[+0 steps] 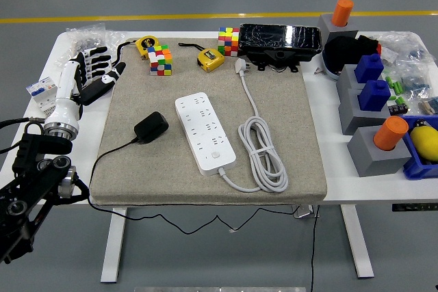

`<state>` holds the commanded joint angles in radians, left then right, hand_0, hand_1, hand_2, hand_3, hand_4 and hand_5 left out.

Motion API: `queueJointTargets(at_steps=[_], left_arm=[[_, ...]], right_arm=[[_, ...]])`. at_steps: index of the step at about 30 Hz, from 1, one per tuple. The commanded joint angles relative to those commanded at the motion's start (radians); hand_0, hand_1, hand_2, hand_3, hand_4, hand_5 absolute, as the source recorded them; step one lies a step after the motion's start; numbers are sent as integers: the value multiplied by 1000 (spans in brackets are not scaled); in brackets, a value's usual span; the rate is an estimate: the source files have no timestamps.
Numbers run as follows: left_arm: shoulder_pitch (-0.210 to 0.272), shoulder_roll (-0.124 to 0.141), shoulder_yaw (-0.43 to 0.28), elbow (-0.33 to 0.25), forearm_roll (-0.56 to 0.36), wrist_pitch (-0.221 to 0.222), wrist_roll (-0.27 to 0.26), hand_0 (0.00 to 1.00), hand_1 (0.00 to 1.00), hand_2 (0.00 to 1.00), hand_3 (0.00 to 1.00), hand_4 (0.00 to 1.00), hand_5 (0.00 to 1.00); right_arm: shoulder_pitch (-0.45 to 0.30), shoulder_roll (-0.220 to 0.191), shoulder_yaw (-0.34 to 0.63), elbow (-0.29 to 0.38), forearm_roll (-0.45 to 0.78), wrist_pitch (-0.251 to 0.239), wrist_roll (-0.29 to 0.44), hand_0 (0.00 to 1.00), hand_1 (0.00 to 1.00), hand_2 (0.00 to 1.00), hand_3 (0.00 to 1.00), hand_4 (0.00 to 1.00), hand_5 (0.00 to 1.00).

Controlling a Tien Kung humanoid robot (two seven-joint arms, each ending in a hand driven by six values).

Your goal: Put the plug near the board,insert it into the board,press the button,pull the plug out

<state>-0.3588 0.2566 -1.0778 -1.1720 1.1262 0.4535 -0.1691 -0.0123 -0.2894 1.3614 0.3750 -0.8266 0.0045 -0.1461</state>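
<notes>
A black plug adapter (151, 127) lies on the grey mat, its black cable running off the mat's front left. A white power strip (204, 132) lies just right of it, lengthwise, with a button (217, 156) near its near end. Its white cord (261, 147) is coiled at its right, ending in a white plug (240, 65). My left hand (94, 73) hovers at the mat's far left edge, fingers spread and empty, well left and behind the black plug. The right arm is out of view.
Two colour cubes (160, 59) (228, 41), two yellow tape measures (211, 58), and a black foil-wrapped device (279, 42) line the mat's back. Grey blocks with blue and orange pieces (373, 100) crowd the right. Plastic bags (87, 34) and a small box (41, 96) lie at the left.
</notes>
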Motion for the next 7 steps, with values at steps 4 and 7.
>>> queueJointTargets(at_steps=[4, 7], left_arm=[[1, 3, 1, 0, -1, -1, 1, 685, 728, 725, 746, 876, 391], [0, 5, 4, 0, -1, -1, 1, 685, 728, 725, 746, 876, 391]], right_arm=[[4, -1, -3, -2, 1, 0, 0, 532, 632, 608, 540, 884, 413], [7, -1, -10, -4, 3, 1, 0, 532, 632, 608, 540, 884, 413]])
